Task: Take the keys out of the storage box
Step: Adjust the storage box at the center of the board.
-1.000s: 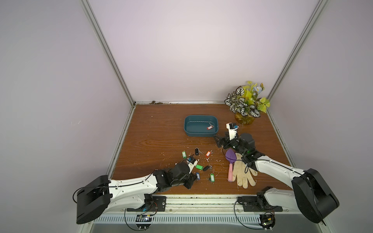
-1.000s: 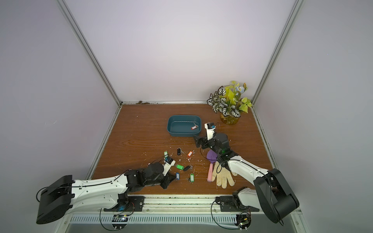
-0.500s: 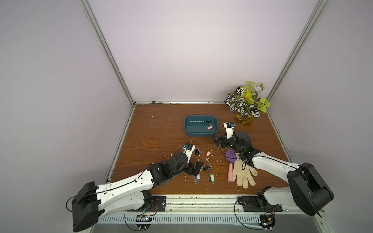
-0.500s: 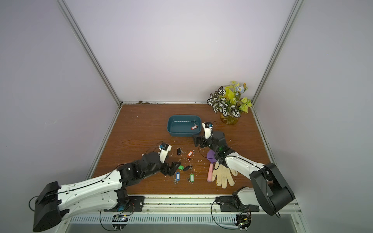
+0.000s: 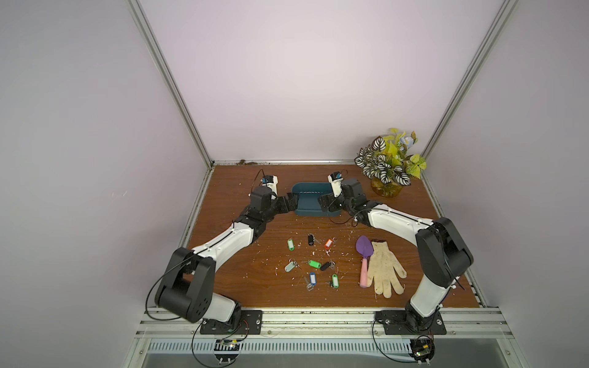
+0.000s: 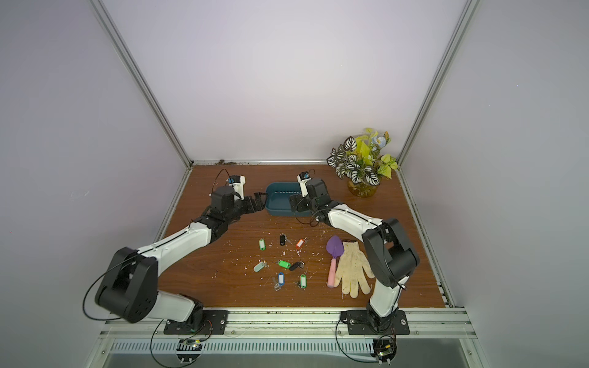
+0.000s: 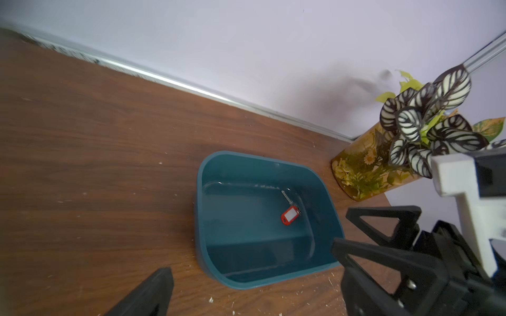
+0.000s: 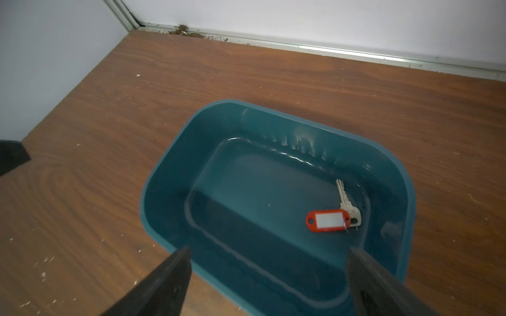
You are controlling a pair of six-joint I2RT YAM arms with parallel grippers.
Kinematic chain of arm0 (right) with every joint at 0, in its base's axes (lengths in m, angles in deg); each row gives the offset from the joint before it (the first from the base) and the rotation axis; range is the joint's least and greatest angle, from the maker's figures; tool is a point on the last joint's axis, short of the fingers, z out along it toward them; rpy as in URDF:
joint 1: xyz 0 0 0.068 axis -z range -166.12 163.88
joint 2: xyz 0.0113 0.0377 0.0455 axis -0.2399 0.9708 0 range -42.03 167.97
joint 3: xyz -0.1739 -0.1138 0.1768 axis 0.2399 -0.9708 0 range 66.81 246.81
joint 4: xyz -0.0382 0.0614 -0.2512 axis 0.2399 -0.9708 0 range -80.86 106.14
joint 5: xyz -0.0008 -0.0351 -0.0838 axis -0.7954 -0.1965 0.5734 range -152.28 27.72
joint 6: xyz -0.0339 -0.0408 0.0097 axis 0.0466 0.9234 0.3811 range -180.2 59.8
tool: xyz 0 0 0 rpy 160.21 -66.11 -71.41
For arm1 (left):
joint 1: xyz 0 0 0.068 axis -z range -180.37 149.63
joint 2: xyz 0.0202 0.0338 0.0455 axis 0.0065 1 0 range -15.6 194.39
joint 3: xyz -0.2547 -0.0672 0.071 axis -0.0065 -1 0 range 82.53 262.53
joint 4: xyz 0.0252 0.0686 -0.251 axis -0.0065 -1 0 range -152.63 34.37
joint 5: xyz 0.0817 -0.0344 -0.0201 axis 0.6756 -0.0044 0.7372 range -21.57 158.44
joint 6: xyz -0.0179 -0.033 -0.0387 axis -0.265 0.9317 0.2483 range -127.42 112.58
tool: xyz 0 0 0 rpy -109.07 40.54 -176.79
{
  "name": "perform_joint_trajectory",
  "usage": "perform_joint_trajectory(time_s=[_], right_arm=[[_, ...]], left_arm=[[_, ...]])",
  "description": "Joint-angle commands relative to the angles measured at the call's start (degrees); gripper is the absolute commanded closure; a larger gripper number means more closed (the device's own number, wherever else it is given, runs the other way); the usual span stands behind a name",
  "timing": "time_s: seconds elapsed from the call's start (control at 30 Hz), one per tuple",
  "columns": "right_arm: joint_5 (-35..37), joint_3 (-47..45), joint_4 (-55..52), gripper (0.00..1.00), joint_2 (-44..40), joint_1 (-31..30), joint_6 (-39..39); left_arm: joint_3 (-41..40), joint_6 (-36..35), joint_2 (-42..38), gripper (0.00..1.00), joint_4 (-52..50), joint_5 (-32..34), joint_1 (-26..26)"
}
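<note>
The storage box [image 5: 309, 212] [image 6: 280, 211] is a dark teal tray at the back middle of the table. One of the keys, red-tagged [image 8: 328, 220] [image 7: 290, 215], lies inside it near the right end; in both top views my right arm hides it. Several more keys [image 5: 314, 263] [image 6: 283, 263] with coloured tags lie scattered on the wood in front. My left gripper [image 5: 291, 202] [image 6: 259, 199] [image 7: 253, 273] is open and empty at the box's left end. My right gripper [image 5: 325, 204] [image 6: 294, 204] [image 8: 269, 250] is open and empty over the box's right end.
A leafy plant in an amber pot [image 5: 385, 188] stands at the back right, close to my right arm. A purple-and-pink trowel [image 5: 365, 251] and a pale glove [image 5: 384, 270] lie front right. White crumbs dot the wood. The back wall rail runs just behind the box.
My left arm has swung from the scattered keys at the front up to the box's left end, its jaws now open. My right gripper has moved in over the box's right end.
</note>
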Motion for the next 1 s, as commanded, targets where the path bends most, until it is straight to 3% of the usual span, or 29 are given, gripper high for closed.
perform_joint_trajectory(time_s=[0.0,0.13,0.27,0.53,0.63,0.77,0.83,0.97], right_arm=[[-2.46,6.88,-8.82,0.07,3.07,-0.12,5.63],[-17.44,10.38,-12.13,0.02,4.74,-0.12,17.14],[-26.66,8.81,-12.28,0.01,4.57,-0.11,25.73],[-23.50,16.30,-20.28,0.06,12.64,0.43,33.02],[-24.14,19.54,-22.91,0.21,15.30,0.42,34.40],[-26.01,22.60,-26.06,0.60,17.16,0.46,35.84],[-27.60,23.34,-26.98,0.75,16.83,0.42,36.57],[-33.28,26.20,-30.56,0.95,15.89,0.74,38.18]], left_arm=[[2.04,4.46,5.72,0.00,6.95,-13.50,-4.82],[0.67,9.78,10.99,0.00,16.01,-21.21,-9.27],[2.74,6.98,12.29,0.00,11.75,-19.77,-10.19],[4.25,1.79,10.28,0.00,3.33,-13.21,-10.38],[4.31,0.96,9.39,0.00,1.68,-11.30,-10.42],[4.27,0.33,8.14,0.00,0.19,-9.13,-10.38],[4.40,0.10,7.73,0.00,-0.70,-7.95,-10.37],[4.52,-0.20,7.14,0.00,-1.79,-6.45,-10.42]])
